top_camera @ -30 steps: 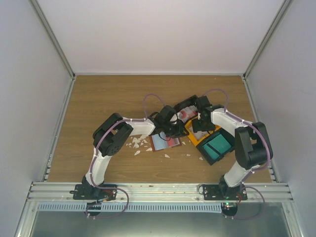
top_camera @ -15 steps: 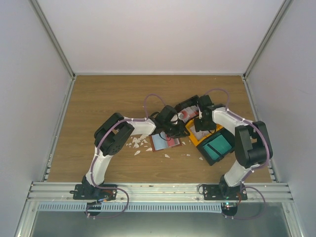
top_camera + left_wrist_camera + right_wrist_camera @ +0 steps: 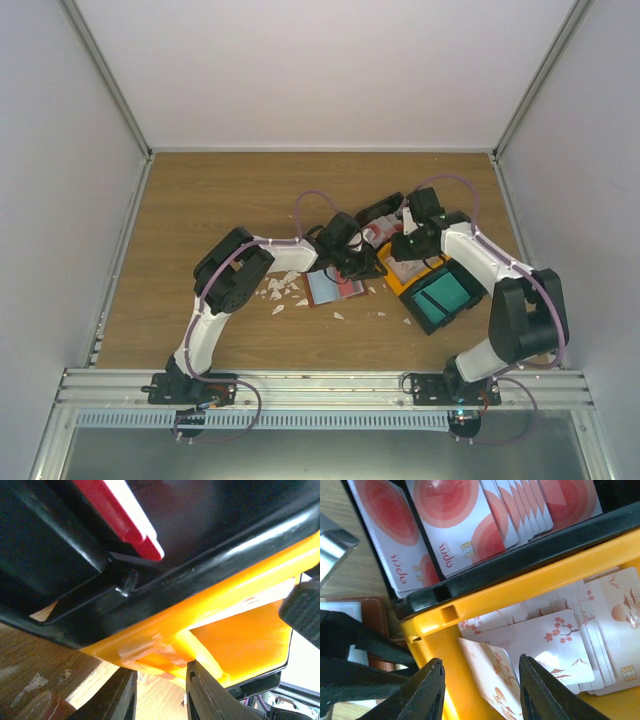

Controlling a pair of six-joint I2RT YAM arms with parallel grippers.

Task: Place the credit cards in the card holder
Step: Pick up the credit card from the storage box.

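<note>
Over yellow bin (image 3: 520, 587), right gripper (image 3: 481, 661) spread apart above leaning pink card (image 3: 492, 680); stacked cards (image 3: 580, 645) overlap, closing may pinch several.

White-shelled left arm (image 3: 285, 256) and right arm (image 3: 480, 258) — black joints, purple cables.

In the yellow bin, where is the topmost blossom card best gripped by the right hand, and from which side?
Probably the near end of the blossom card, from above: it lies on top of the fanned pile, between the open fingers of the right hand.
</note>
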